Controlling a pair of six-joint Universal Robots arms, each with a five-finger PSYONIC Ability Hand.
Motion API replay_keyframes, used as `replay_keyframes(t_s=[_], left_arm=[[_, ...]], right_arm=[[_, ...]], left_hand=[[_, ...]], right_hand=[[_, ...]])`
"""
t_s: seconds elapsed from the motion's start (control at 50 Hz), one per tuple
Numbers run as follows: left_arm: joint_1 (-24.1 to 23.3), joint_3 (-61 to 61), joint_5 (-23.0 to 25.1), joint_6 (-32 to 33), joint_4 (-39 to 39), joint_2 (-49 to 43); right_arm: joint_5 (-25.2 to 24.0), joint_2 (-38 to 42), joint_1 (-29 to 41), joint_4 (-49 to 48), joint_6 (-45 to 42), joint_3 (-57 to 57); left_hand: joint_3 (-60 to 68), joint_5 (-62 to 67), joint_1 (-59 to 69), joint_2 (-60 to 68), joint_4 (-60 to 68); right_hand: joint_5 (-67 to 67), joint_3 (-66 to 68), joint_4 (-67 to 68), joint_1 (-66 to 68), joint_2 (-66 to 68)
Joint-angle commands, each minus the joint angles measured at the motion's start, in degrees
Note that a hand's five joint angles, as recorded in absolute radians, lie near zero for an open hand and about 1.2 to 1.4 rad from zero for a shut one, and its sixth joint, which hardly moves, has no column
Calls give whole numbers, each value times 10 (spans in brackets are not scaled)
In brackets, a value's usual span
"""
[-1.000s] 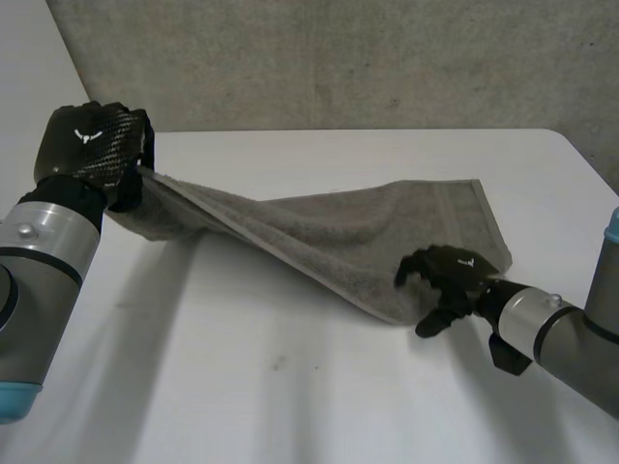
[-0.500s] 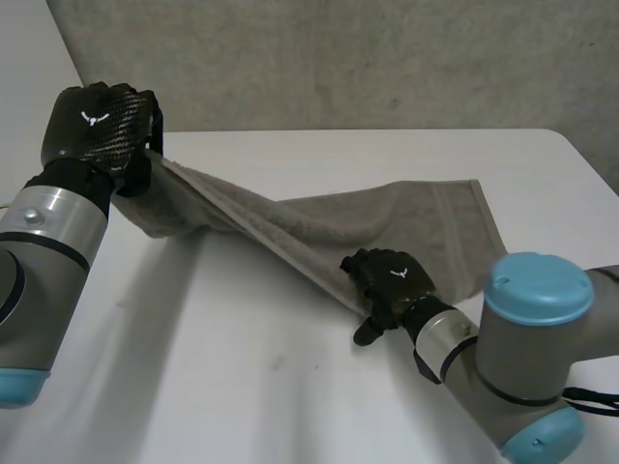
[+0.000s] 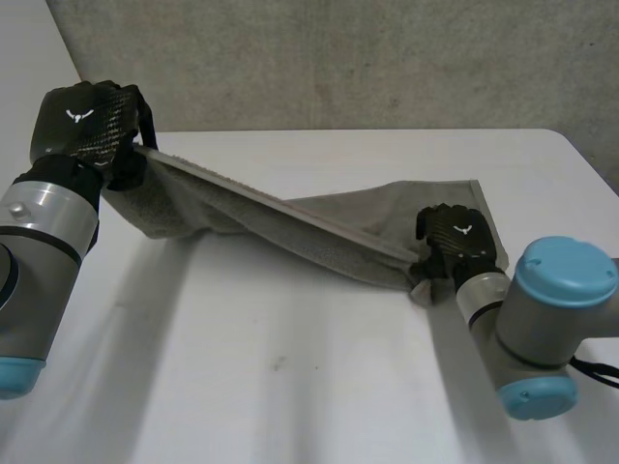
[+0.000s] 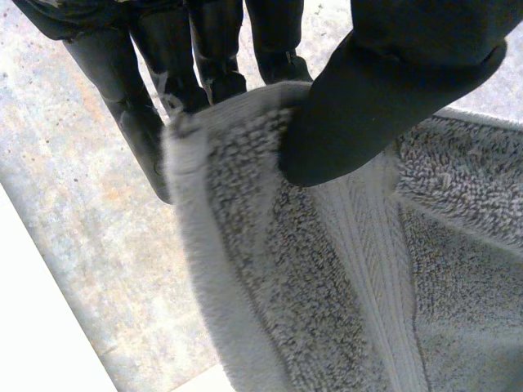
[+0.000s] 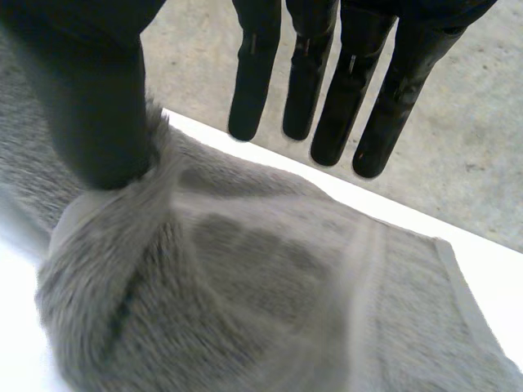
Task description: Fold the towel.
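Fingers (image 4: 208, 49) & thumb of left hand (image 3: 85, 130) were pinched on a towel (image 3: 368, 217) corner, held up over counter (image 3: 290, 387) far-left. At right hand (image 3: 456, 237), bunched near edge was clamped by thumb w/ fingers straight. Edge was stretched taut betw. hands; far part lay on counter.

Left hand (image 3: 82, 126) raised, right hand (image 3: 456, 240) low, only the left pinching the towel (image 3: 387, 213) between thumb and fingers.
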Motion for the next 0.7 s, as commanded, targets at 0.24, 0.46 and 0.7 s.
replay_keyframes(t_s=[0.24, 0.46, 0.7], left_arm=[[-1, -3, 1, 2, -16, -1], [-8, 63, 1, 2, -78, 80], [1, 134, 2, 6, -203, 46]], right_arm=[[-195, -82, -119, 182, 9, -63], [-243, -261, -168, 388, -47, -228], [-284, -217, -192, 612, -196, -385]], left_hand=[[103, 104, 111, 102, 103], [103, 104, 111, 102, 103], [103, 104, 111, 102, 103]], right_hand=[[486, 458, 463, 461, 462], [486, 458, 463, 461, 462], [486, 458, 463, 461, 462]])
